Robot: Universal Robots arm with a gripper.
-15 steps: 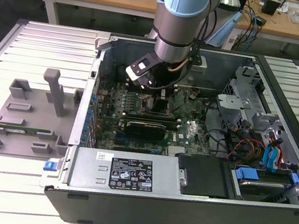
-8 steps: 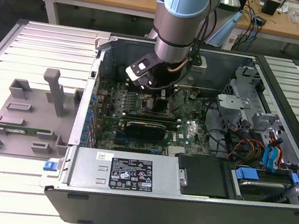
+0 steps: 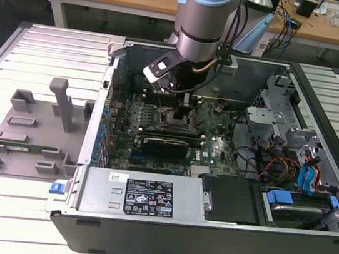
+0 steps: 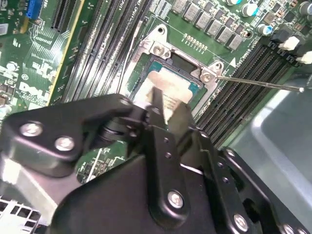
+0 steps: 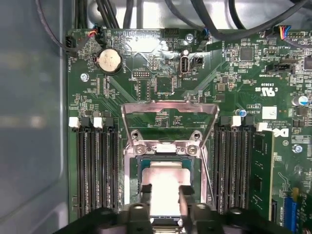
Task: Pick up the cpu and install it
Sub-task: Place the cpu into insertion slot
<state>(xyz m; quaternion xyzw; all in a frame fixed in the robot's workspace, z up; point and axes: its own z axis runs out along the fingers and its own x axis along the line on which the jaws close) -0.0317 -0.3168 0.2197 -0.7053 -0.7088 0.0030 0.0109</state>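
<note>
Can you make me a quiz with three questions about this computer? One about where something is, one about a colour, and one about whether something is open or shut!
1. Where is the cpu?
A. on the grey tray outside the case
B. at the socket on the board, right by the gripper
C. on the wooden bench

2. What colour is the board?
A. red
B. green
C. yellow

3. How is the socket's metal frame?
A. swung up, open
B. shut over the cpu
C. taken off

Answers: B, both wrist views show the silvery chip at the socket; B, the board is green all over; A, the frame is lifted away and the cpu's top is bare.
</note>
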